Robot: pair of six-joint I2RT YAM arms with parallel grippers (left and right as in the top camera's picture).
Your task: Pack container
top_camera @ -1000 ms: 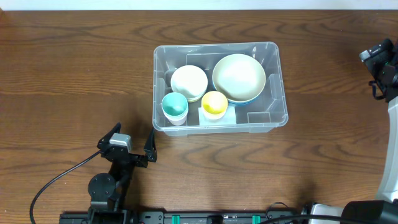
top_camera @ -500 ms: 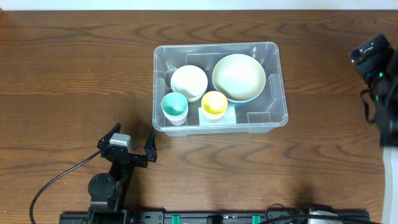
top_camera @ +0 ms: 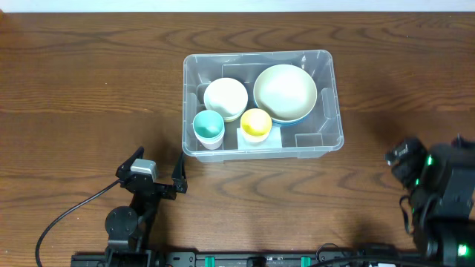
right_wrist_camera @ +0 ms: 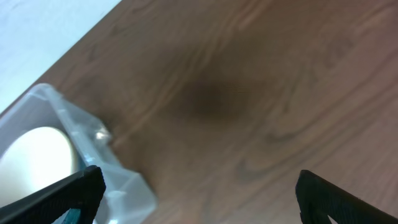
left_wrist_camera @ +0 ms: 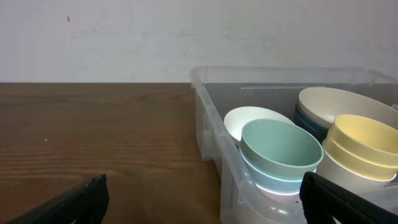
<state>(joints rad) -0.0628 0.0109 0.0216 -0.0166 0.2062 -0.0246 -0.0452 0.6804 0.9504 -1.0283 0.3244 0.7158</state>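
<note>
place: robot lab bench | cues: wood-grain table point(top_camera: 74, 89), bare white wall point(left_wrist_camera: 124, 37), cabled arm base point(top_camera: 122, 222)

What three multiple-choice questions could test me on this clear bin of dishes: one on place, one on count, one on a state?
1. Where in the container is the teal cup?
A. corner nearest the left gripper
B. far right corner
C. outside it

2. How many stacks of dishes are in the container?
A. two
B. four
C. six

3. The left gripper is:
A. shut on a cup
B. open and empty
C. inside the container

Answers:
1 A, the teal cup sits at that near corner.
2 B, stacks topped by large bowl, small bowl, teal cup, yellow cup.
3 B, its fingers stand wide apart with nothing between.
</note>
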